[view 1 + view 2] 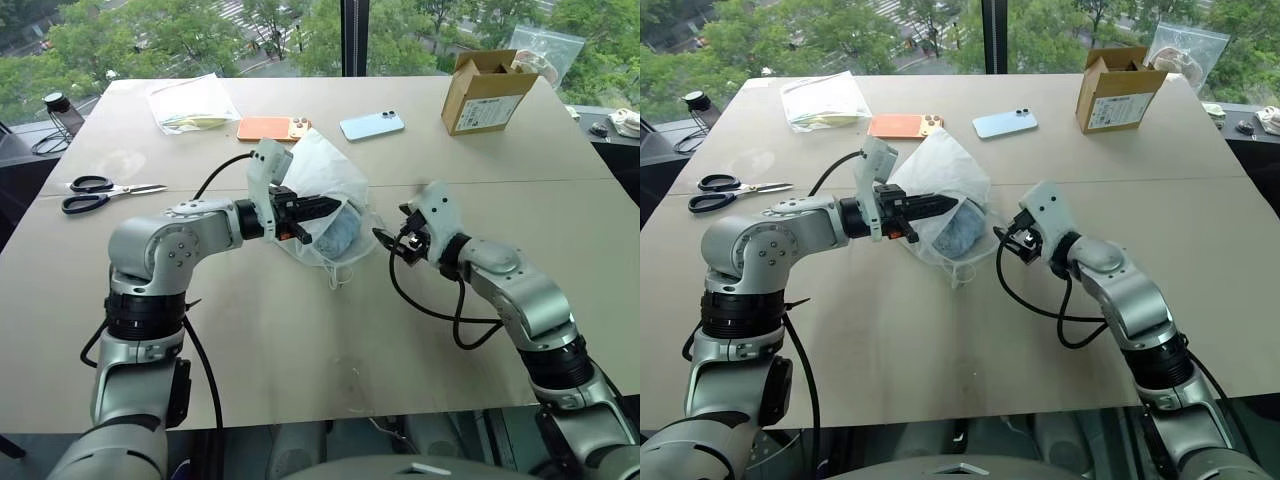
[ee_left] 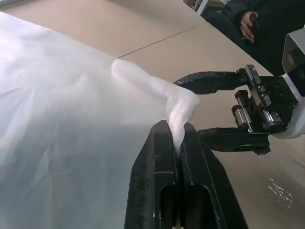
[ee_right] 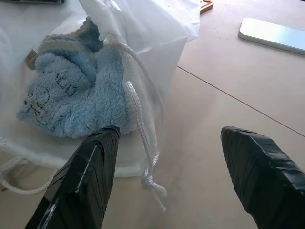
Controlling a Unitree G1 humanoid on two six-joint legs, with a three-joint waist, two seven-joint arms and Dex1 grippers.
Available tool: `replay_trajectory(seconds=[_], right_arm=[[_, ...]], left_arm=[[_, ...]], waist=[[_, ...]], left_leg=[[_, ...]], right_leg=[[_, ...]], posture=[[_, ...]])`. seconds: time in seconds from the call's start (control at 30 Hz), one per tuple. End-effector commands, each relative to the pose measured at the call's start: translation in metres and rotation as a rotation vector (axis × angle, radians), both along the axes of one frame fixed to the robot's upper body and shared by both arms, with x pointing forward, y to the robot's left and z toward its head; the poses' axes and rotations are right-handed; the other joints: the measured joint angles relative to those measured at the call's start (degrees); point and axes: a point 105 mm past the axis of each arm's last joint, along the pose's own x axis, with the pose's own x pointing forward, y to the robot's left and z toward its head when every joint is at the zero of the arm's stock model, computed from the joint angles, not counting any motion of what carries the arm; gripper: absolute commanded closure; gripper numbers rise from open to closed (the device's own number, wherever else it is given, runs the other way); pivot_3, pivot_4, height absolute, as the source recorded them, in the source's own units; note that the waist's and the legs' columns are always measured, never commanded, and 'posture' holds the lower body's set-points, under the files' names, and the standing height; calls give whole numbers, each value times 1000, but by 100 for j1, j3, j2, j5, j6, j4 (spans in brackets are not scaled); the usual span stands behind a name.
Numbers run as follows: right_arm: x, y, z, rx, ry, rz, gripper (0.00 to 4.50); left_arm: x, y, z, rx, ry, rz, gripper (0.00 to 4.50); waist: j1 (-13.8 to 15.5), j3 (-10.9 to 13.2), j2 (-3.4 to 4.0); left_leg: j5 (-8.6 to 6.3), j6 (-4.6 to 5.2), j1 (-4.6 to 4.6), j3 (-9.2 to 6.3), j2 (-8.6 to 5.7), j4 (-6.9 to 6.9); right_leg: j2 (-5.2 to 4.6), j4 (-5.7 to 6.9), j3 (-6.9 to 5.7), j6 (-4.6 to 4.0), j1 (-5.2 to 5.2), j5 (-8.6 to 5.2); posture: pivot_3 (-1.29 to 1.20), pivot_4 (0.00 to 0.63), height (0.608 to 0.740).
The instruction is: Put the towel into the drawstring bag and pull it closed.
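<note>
Towel (image 3: 76,95) inside drawstring bag (image 1: 320,170), mid-table (image 1: 300,350). Left gripper (image 2: 177,143) fingers clamped on bag's fabric edge. Right gripper (image 3: 171,167) just right of bag, fingers apart, empty. Cord (image 3: 138,109) hanging loose beside towel.

Both head cameras look down and forward over the bench (image 1: 330,350) from above. Each wrist camera sits close, sighting along its own fingers at the drawstring bag (image 3: 157,28) they share.

No legible text; cardboard box (image 1: 486,92) label too small to read.
</note>
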Motion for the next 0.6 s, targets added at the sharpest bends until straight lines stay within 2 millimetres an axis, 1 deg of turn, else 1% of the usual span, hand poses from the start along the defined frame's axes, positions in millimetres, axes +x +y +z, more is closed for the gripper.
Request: replay_trajectory(seconds=[0.03,0.1,0.13,0.17,0.2,0.3,0.47,0.6], right_arm=[[11,-9,9,-17,-48,-100,1090],[13,-11,8,-25,-46,-117,1764],[13,-12,8,-27,-45,-120,2204],[13,-12,8,-30,-46,-125,2533],[14,-12,7,-36,-49,-127,3088],[17,-8,7,-47,-60,-131,4413],[23,9,4,-25,-70,-125,4413],[28,10,-1,-14,-69,-152,4413]], left_arm=[[-1,-6,14,-13,-63,-21,4500],[-2,-7,14,-14,-64,-22,4500],[-2,-7,14,-14,-64,-21,4500],[-2,-7,14,-14,-64,-21,4500],[-2,-7,14,-15,-64,-21,4500],[-2,-9,13,-17,-66,-25,4500],[-3,-15,13,-18,-71,-36,4500],[-2,-17,12,-10,-81,-36,4500]], waist=[[2,0,0],[2,0,0],[2,0,0],[2,0,0],[2,0,0],[-7,0,0],[-17,0,0],[-7,0,0]], left_leg=[[0,0,0,0,0,0],[0,0,0,1,0,2],[0,0,0,0,0,2],[0,0,0,1,0,2],[0,0,0,1,0,2],[0,0,0,1,0,2],[0,0,2,1,0,2],[0,0,0,2,-1,3]], right_leg=[[0,0,0,0,0,0],[0,1,1,0,0,0],[0,1,1,0,0,0],[0,1,1,0,0,0],[0,1,0,0,0,0],[0,1,1,0,0,0],[0,4,2,-1,0,0],[-1,4,2,-1,0,1]], posture=[[0,150,740],[0,150,740],[0,150,740],[0,150,740],[0,150,740],[0,150,740],[0,150,740],[0,150,740]])
